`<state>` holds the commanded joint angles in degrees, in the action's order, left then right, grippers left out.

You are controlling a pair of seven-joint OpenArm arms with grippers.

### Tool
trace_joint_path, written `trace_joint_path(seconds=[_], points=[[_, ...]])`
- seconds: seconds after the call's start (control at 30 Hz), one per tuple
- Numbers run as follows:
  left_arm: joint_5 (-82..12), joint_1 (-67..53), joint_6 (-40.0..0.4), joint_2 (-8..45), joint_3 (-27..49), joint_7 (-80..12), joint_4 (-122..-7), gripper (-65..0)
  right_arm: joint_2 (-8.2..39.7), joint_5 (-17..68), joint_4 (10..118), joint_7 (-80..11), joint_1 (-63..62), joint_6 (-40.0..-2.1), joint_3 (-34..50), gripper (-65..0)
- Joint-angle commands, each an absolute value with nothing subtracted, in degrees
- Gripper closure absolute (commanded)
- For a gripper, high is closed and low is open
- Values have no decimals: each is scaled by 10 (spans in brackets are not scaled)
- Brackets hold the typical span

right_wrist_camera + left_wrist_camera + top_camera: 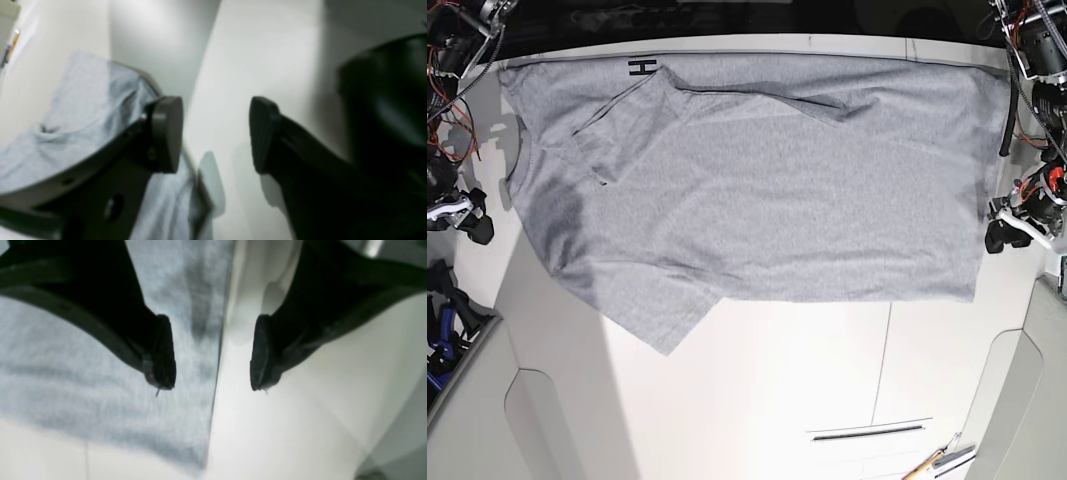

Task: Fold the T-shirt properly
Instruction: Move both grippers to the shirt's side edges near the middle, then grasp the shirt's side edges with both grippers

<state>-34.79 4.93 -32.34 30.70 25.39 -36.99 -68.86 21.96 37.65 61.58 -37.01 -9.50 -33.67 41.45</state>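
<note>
The light grey T-shirt (767, 190) lies spread flat on the white table (787, 380), plain side up. Its neck is at the left, its hem at the right. One sleeve is folded in over the top left, the other sticks out at the lower left. A bit of black print (640, 67) shows at the far edge. My left gripper (1005, 232) is open and empty beside the hem; in the left wrist view it (213, 355) straddles the shirt's edge (66, 373). My right gripper (467, 215) is open and empty beside the neck; in the right wrist view it (215, 133) is next to the cloth (83, 110).
My arms with red and black cables reach in at the left edge and the right edge. A pen-like tool (932, 462) lies at the front right. A dark slot (867, 432) runs along the table front.
</note>
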Motion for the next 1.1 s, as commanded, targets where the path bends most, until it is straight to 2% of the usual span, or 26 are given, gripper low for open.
trace_joint_path(seconds=[0.17, 0.3, 0.47, 0.83, 1.1], points=[[-344, 126, -336, 320, 223, -333, -542, -386, 219, 326, 577, -340, -122, -336, 397, -317], [-344, 153, -343, 321, 195, -314, -477, -386, 219, 293, 541, -294, -129, -332, 366, -317], [-336, 152, -343, 321, 188, -311, -474, -386, 217, 289, 496, -274, -140, -333, 347, -317], [-361, 152, -343, 320, 188, -317, -474, -386, 216, 331, 494, -285, -139, -339, 259, -316], [-370, 152, -354, 289, 188, -322, -474, -386, 183, 330, 494, -303, -139, -340, 258, -316]])
